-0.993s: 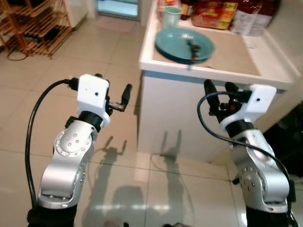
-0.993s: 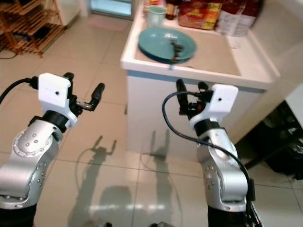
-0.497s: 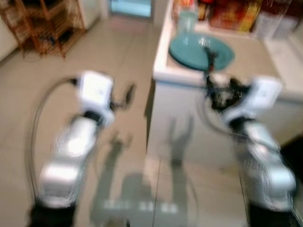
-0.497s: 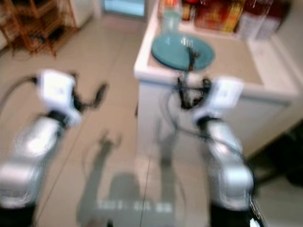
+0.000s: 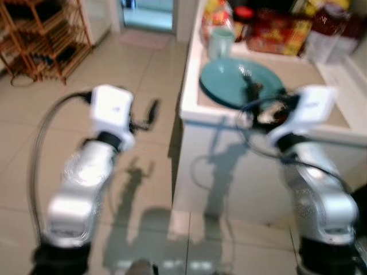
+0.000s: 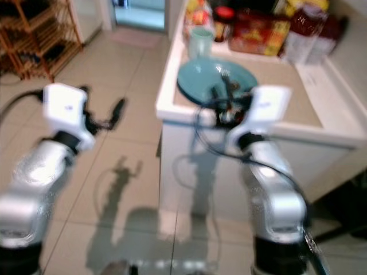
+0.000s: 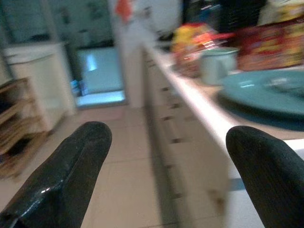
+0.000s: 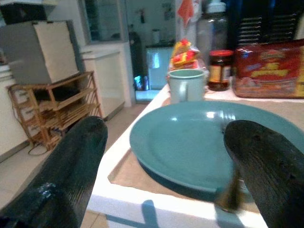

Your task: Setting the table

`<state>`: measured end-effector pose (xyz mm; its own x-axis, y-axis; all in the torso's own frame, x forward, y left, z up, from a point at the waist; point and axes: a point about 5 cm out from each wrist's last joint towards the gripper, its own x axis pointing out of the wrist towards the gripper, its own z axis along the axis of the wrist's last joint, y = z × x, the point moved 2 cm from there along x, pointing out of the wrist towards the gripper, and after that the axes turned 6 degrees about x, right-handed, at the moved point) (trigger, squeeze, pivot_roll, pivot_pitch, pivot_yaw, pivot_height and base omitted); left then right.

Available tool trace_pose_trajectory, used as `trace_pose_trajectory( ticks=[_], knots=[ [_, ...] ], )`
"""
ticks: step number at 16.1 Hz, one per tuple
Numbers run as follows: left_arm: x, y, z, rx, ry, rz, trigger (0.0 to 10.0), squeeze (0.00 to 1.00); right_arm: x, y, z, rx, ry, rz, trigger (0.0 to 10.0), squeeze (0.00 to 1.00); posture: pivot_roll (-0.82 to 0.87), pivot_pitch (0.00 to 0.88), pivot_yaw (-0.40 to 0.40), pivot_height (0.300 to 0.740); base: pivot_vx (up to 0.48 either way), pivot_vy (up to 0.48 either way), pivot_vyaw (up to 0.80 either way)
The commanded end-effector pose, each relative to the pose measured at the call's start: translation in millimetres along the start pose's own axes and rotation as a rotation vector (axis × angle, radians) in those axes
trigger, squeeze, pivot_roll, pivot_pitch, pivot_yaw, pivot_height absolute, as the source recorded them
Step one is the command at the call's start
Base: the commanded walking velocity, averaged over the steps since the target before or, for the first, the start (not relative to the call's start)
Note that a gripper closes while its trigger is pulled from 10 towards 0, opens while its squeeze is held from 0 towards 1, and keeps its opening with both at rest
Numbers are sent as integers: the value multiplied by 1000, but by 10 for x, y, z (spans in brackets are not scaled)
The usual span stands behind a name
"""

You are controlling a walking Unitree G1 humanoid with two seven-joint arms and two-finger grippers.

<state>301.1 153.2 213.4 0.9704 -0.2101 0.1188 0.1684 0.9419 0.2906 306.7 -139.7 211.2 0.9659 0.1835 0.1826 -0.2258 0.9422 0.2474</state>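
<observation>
A teal plate [image 5: 226,86] lies on a mat on the white counter [image 5: 192,109], with a dark fork [image 5: 250,85] resting on it. A pale green mug [image 5: 221,41] stands just behind the plate. My right gripper [image 5: 261,113] is open at the counter's front edge, level with the plate's near rim; in the right wrist view the plate [image 8: 190,142] and the fork's handle [image 8: 230,190] lie between and beyond its fingers. My left gripper [image 5: 143,117] is open over the floor, left of the counter, with nothing in it.
Behind the mug stand a jar [image 8: 219,69], a red package [image 5: 278,34] and other food bags. A wooden rack [image 5: 40,34] is at the far left by a doorway [image 5: 146,11]. Tiled floor [image 5: 143,189] stretches left of the counter.
The view has moved closer to the counter. My right gripper has moved forward to the plate's near rim. The left gripper holds about the same pose.
</observation>
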Motion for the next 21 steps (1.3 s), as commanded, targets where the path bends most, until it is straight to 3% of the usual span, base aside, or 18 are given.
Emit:
trace_pose_trajectory(
  ticks=[1, 8, 9, 13, 17, 19, 21],
  knots=[
    [38, -73, 43, -9, -19, -29, 10000, 0, -17, -129, 38, -19, 1, -53, 10000, 0, 83, 69, -65, 740, 401, 0, 0],
    [41, -218, 101, -46, -48, -116, 10000, 0, -50, -220, 16, -57, 52, -86, 10000, 0, 82, 71, -58, 740, 396, 0, -114],
    [33, -234, 94, -53, -49, -125, 10000, 0, -91, -219, 0, -20, 69, -92, 10000, 0, 74, 70, -59, 740, 394, 0, -800],
    [-21, -332, 103, -82, -58, -178, 10000, 0, -293, -135, 34, 11, 51, -44, 10000, 0, 70, 78, -63, 740, 368, 0, -742],
    [-54, -450, 158, -103, -70, -294, 10000, 0, -267, -100, 92, 19, 37, -32, 10000, 0, 69, 65, -59, 740, 168, 0, 0],
    [-40, -434, 153, -120, -56, -290, 10000, 0, -273, -93, 99, -2, 49, -3, 10000, 0, 69, 64, -65, 740, 0, 0, 0],
    [20, -394, 107, -201, 31, -278, 10000, 0, -266, -118, 122, -26, 55, 14, 10000, 0, 70, 65, -66, 740, 0, 0, 0]
  ],
)
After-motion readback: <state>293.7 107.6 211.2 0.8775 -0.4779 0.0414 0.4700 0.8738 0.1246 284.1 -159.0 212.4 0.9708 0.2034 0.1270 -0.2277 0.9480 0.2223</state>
